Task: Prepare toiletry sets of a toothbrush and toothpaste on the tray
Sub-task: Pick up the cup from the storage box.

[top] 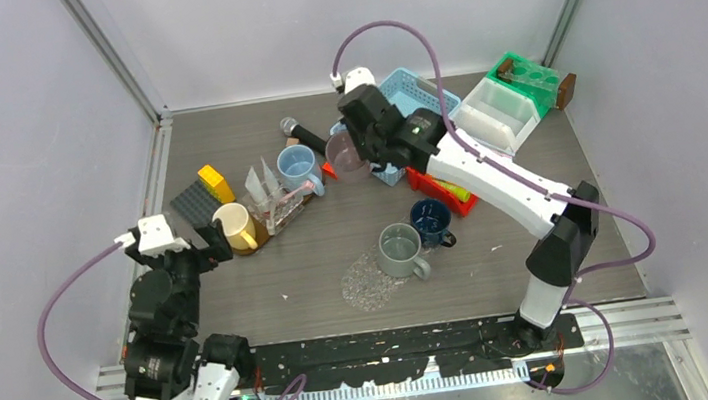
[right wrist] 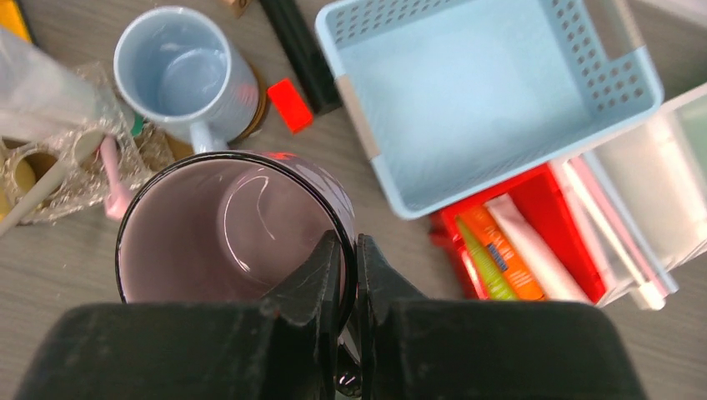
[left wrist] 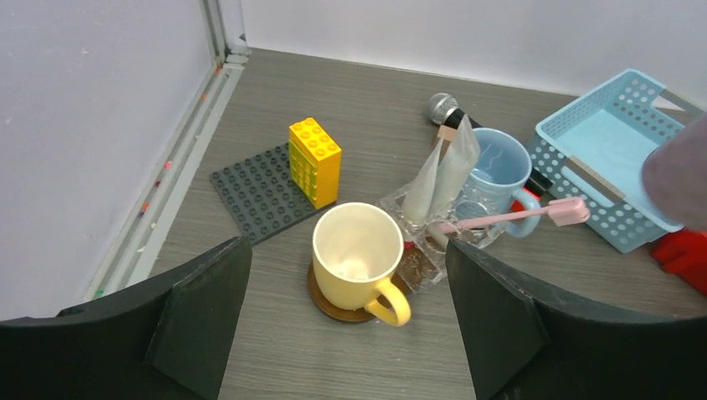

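Toothpaste tubes (right wrist: 500,250): three by my count (orange, green, white), side by side in the red tray (right wrist: 542,190).
Toothbrushes: one pink toothbrush (left wrist: 517,217) lying across the clear holder (left wrist: 417,258); pale slim handles (right wrist: 621,248) along the tray's right edge, number unclear to me.
Mugs: five in the top view: yellow mug (top: 235,226), light blue mug (top: 298,166), mauve mug (right wrist: 217,225), grey mug (top: 399,247), dark blue mug (top: 430,219).
Right gripper (right wrist: 348,250): jaws pinched on the mauve mug's rim, beside the blue basket (right wrist: 500,83).
Left gripper (left wrist: 348,246): jaws spread wide, facing the yellow mug.
Views: only my right wrist camera shows the tubes plainly; in the top view the arm crosses the tray.
Print: dark lettering on the orange tube, too small to read.
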